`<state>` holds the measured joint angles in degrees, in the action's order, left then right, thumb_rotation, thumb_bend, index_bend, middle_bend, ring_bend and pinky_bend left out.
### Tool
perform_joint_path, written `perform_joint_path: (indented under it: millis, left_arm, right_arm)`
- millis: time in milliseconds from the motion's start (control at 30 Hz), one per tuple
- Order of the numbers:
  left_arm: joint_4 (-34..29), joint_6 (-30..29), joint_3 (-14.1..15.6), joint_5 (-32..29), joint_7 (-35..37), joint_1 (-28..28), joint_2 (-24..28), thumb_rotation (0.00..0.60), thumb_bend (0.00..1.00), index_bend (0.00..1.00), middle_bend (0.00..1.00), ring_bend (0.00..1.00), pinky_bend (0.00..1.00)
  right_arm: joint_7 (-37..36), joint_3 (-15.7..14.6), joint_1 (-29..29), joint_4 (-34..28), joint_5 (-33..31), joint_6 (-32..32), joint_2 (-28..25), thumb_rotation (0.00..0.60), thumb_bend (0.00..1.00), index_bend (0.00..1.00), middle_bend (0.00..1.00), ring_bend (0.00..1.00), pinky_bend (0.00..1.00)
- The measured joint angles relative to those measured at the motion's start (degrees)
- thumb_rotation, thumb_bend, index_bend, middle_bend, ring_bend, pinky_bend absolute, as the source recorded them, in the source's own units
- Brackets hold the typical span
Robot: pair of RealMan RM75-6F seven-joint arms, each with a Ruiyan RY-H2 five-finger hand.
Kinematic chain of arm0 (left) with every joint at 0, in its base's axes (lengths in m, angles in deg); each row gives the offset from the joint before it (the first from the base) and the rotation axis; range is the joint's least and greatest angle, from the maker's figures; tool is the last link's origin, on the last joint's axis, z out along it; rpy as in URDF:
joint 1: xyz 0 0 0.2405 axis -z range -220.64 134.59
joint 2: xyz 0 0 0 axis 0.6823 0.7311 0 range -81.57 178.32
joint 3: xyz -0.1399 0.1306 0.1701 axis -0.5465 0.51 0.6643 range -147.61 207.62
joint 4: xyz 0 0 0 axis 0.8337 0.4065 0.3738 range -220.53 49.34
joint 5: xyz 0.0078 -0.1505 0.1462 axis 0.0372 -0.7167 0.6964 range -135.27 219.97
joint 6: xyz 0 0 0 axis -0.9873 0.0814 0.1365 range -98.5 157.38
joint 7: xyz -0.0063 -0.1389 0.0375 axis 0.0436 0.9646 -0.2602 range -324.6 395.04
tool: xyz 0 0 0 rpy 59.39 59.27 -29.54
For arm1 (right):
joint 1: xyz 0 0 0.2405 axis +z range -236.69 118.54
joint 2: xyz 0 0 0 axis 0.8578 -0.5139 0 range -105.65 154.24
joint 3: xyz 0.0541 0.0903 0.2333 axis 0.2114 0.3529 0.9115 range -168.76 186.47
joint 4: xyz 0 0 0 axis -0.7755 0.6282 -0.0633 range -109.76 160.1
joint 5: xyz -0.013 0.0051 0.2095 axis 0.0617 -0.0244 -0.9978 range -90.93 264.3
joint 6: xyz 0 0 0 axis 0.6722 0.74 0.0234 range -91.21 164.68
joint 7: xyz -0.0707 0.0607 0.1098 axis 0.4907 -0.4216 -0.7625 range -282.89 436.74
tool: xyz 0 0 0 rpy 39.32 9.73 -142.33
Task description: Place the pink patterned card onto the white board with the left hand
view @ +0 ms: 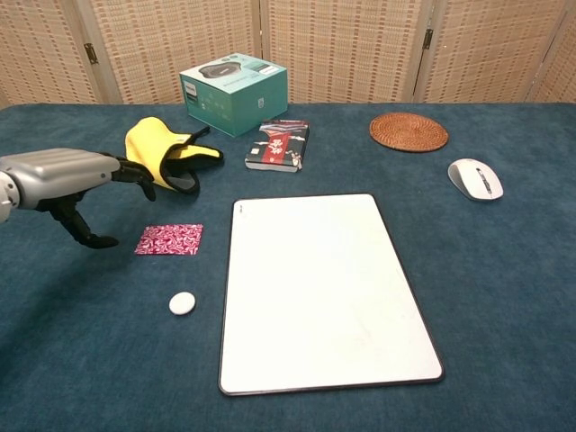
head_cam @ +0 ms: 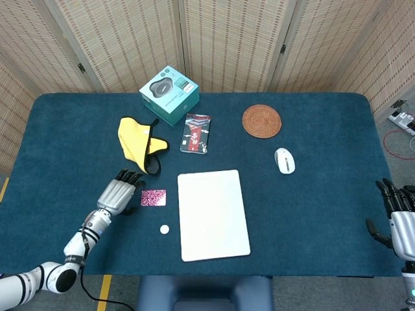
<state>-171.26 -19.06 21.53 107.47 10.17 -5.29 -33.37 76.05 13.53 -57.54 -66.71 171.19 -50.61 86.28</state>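
My left hand (head_cam: 119,194) beside the pink patterned card (head_cam: 154,197)

Fingers spread, holding nothing (thumb hanging low); the card lies just off my fingertips, white board (head_cam: 213,214) beyond it.

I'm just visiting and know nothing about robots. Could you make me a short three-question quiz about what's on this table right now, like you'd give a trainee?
1. True or false: the pink patterned card already lies on the white board.
2. Which thing lies nearest the card? A. the computer mouse B. the small white disc C. the woven coaster
3. Fill in: the left hand is beside the card and holds ____.

Key
1. False: the card lies on the blue cloth, left of the board.
2. B
3. Nothing: its fingers are apart, and it has not gripped the card.
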Motion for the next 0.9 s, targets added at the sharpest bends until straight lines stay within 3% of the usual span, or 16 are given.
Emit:
perform_joint_path:
  millis: [900]
  left_arm:
    - [5.73,2.37,1.28,-13.18,-4.41,6.67,-6.41,0.6,0.35,0.28,0.1,0.06,0.0]
  right_arm:
    - [-0.85,0.07,-0.83,0.59,-0.57,-0.63,-0.29,0.6,0.37,0.02,0.08,0.14,0.11]
